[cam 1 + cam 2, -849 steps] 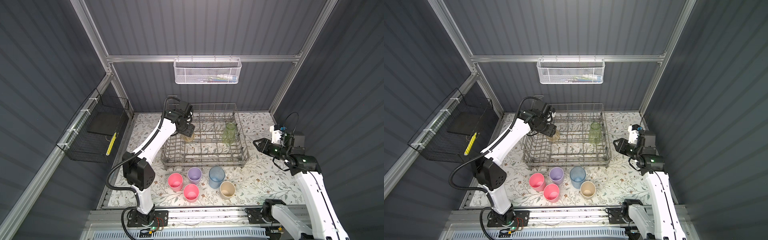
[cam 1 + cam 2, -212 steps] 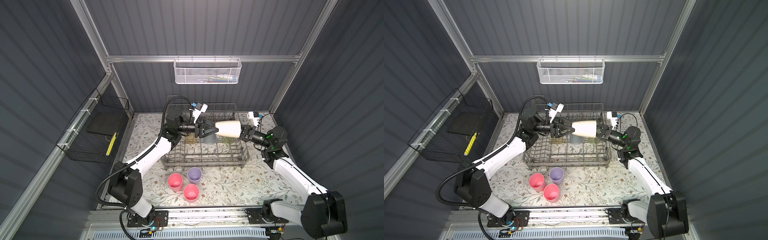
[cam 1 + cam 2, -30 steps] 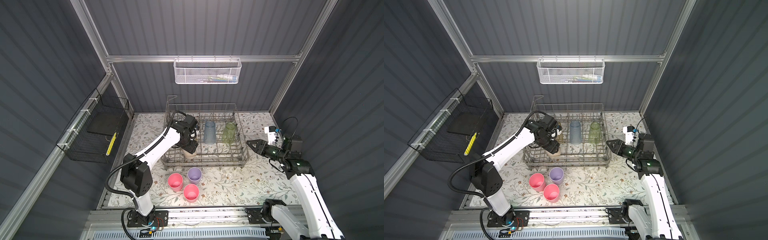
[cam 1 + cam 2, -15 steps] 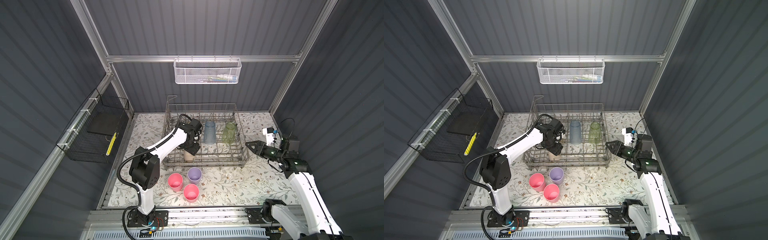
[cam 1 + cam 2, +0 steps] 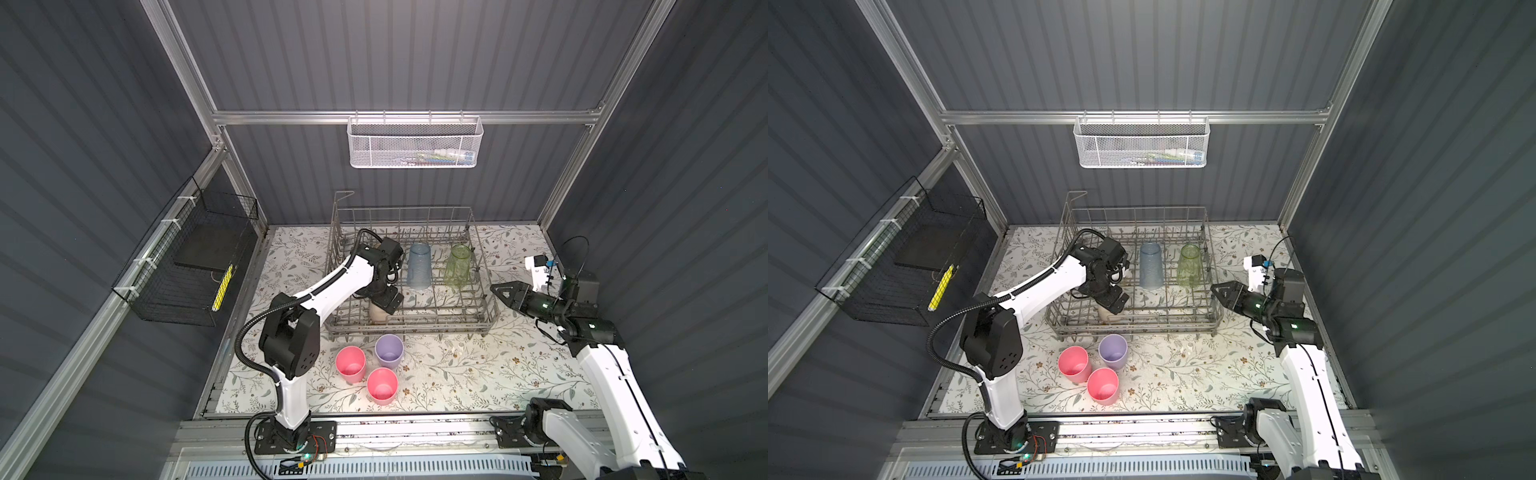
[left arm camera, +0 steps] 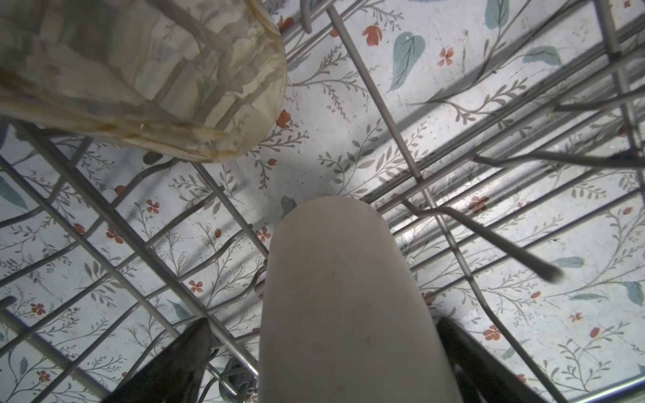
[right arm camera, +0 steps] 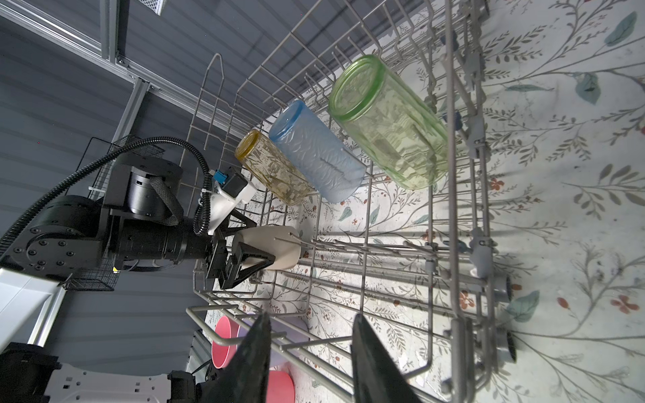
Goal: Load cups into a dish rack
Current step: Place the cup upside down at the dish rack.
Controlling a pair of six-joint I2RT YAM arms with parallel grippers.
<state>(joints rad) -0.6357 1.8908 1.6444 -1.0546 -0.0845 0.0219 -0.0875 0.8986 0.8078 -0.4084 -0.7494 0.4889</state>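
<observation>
The beige cup [image 5: 376, 314] [image 6: 349, 296] stands mouth down among the tines at the front left of the dish rack [image 5: 409, 328] [image 5: 1133, 326]. My left gripper [image 5: 384, 301] [image 6: 323, 323] is open and straddles it, with a gap on each side. In the rack's back row the blue cup [image 5: 418, 266] and green cup [image 5: 458, 266] stand inverted, and the amber cup [image 7: 272, 167] is beside them. Two pink cups [image 5: 351, 363] [image 5: 382, 385] and the lilac cup [image 5: 389, 351] stand on the mat in front. My right gripper [image 5: 498, 291] [image 7: 312, 316] hangs open and empty to the right of the rack.
A white mesh basket [image 5: 415, 143] hangs on the back wall. A black wire basket [image 5: 187, 266] hangs on the left wall. The rack's wire walls and upright tines [image 6: 481, 237] surround my left gripper closely. Flowered mat [image 5: 478, 374] lies bare at the front right.
My left gripper's jaws have spread wide and let go of the beige cup, which stays in the rack. The right arm has hardly moved.
</observation>
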